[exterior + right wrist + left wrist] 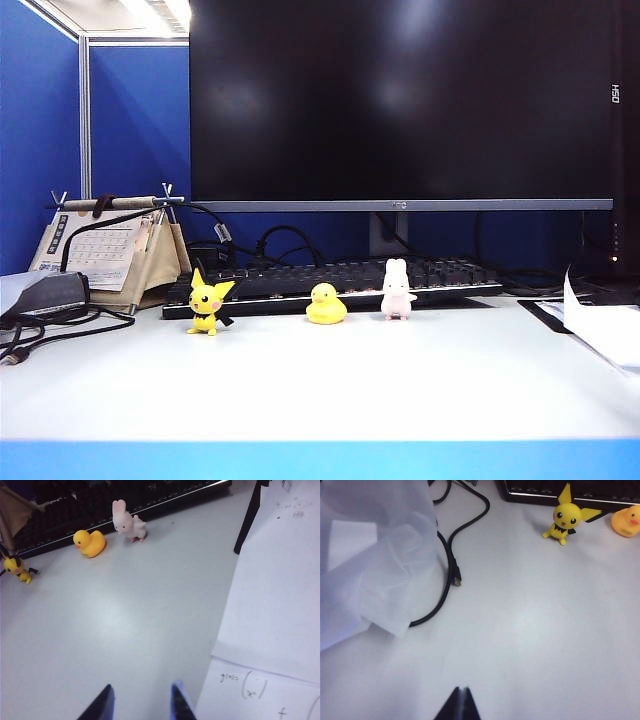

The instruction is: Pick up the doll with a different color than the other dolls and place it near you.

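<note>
The right gripper (140, 702) hangs over bare table with its two dark, tapered fingertips parted by a narrow gap and nothing between them; the left gripper (460, 705) shows only as a dark wedge with its tips pressed together, empty, above the smooth white table (320, 390). Beside the right gripper lie sheets of white paper (270, 605) with handwriting, and near the left one sit a crumpled, translucent white sheet (375, 555) and a looping black cable (447, 580). Farther back three small glossy figurines stand in a row just in front of a black keyboard (340, 280): a yellow pointy-eared toy (208, 300), a rounded yellow duck (326, 304), and the pale pink-white rabbit (397, 290), upright with two tall ears. Behind rise a desk calendar (105, 250), a dark monitor (400, 100) and a blue partition (40, 150).
</note>
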